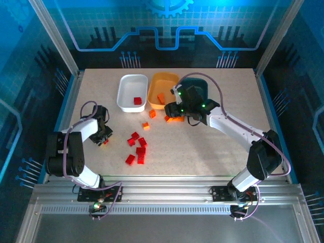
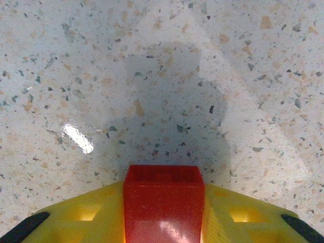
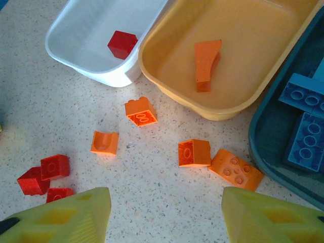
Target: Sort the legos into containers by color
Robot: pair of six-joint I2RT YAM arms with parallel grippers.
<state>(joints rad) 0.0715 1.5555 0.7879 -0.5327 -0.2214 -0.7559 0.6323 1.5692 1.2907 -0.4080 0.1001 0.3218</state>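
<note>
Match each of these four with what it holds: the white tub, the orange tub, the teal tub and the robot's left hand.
Column one
1. white tub
2. orange tub
3. teal tub
4. left hand

Column two
A. blue bricks lying inside
B. clamped red brick between yellow fingers
C. orange brick lying inside
D. loose red brick lying inside

Pairs: 1-D, 2-C, 3-A, 4-B

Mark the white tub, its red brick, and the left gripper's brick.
white tub point(image 3: 96, 75): right wrist view, near wall
its red brick point(image 3: 122, 44): right wrist view, top face
held red brick point(image 2: 163, 202): left wrist view, near face
</note>
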